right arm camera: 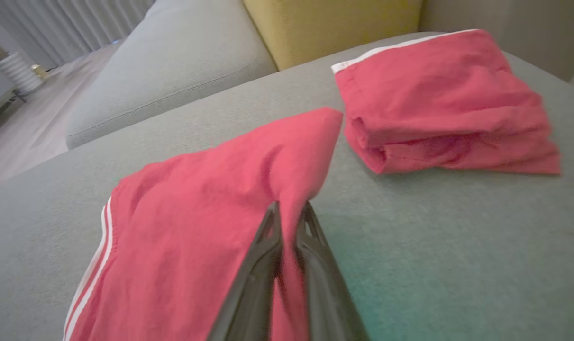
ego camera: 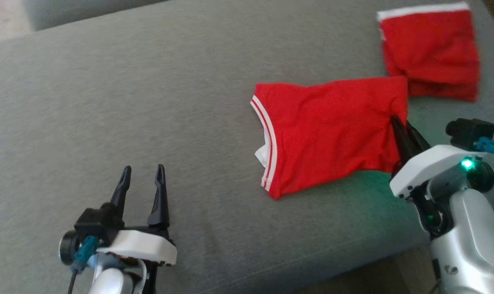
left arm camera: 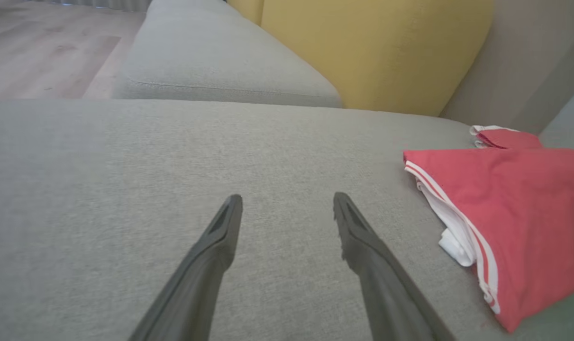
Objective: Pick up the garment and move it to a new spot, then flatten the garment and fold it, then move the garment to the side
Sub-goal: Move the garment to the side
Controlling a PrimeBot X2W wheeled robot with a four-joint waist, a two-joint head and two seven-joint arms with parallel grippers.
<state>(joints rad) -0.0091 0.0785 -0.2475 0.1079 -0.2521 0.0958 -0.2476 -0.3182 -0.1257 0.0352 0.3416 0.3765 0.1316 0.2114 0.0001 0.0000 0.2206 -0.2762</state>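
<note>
The garment is a red piece with white stripes along its left hem, spread on the grey sofa cushion. It shows in the left wrist view at the right and in the right wrist view. My right gripper is shut on the garment's right edge, which is lifted into a peak between the fingers. Over bare cushion at the lower left, well left of the garment, my left gripper stands open, with nothing between its fingers.
A second red garment, folded with a white band, lies at the back right, close behind the held one. A yellow cushion and a grey backrest stand behind. The cushion's front edge runs below the grippers, with wooden floor beyond the sofa.
</note>
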